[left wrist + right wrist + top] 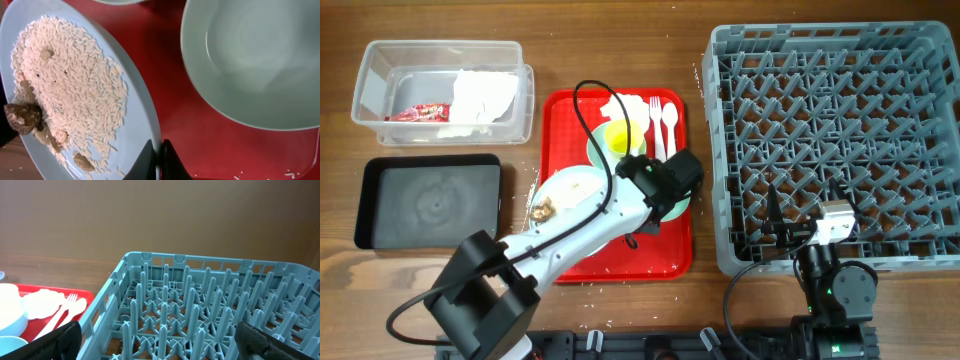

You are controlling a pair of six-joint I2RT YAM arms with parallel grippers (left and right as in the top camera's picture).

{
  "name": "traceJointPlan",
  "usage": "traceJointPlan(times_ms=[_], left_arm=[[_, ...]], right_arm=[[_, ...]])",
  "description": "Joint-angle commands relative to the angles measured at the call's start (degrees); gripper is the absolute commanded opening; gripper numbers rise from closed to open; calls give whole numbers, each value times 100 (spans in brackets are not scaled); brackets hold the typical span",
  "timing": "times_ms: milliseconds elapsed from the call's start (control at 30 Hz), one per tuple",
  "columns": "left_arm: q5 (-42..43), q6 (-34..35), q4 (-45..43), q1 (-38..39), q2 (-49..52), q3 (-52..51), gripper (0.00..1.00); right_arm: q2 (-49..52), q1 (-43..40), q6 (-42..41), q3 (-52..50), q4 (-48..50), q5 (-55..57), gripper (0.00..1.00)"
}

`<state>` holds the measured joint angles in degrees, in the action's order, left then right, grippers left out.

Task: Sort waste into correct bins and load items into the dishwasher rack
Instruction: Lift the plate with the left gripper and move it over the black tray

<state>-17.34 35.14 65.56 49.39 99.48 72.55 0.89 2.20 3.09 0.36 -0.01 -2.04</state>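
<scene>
My left gripper (157, 161) is shut on the rim of the pale blue large plate (135, 105), which is held up above the red serving tray (170, 75). The plate carries white rice-like crumbs (75, 85) and brownish food scraps (22, 117). The mint-green bowl (255, 60) sits just beside it. In the overhead view the left gripper (660, 185) is over the plate (570, 190), with the yellow cup (620, 135) and the white fork and spoon (661, 122) behind it. My right gripper (167, 340) is open and empty over the front of the dishwasher rack (840, 140).
The clear tub (380, 60) at the back left holds crumpled napkins (480, 95) and a red wrapper (417, 113). The black tray (430, 200) lies in front of it. Another napkin (625, 103) lies on the red tray (650, 250). The rack also shows in the right wrist view (210, 300).
</scene>
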Motion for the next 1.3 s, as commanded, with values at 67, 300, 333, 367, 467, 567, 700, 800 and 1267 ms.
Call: traceJointPlan(times_ms=[67, 300, 333, 367, 467, 567, 700, 800, 1267], left_arm=[[-658, 149, 258, -289, 13, 442, 4], [-826, -66, -20, -1519, -457, 468, 4], [-793, -199, -181, -1829, -564, 468, 4], [-778, -219, -304, -2070, -636, 468, 4], [-643, -367, -634, -2623, -761, 468, 4], [-273, -647, -1088, -3305, -787, 468, 4], [-68, -645, -1512, -4087, -789, 468, 4], [254, -621, -1788, -4594, -789, 468, 4], [3012, -267, -1952, -6588, -1377, 466, 4]], right_arm=[[-46, -20, 55, -4, 24, 76, 100], [-46, -20, 55, -7, 24, 76, 100], [-46, -20, 55, -4, 24, 76, 99], [-46, -20, 55, -4, 24, 76, 100], [-46, -20, 55, -7, 24, 76, 100], [-46, -20, 52, -4, 24, 76, 100], [-46, -20, 55, -7, 24, 76, 100], [-46, -20, 55, -7, 24, 76, 100], [-46, -20, 55, -7, 24, 76, 100]])
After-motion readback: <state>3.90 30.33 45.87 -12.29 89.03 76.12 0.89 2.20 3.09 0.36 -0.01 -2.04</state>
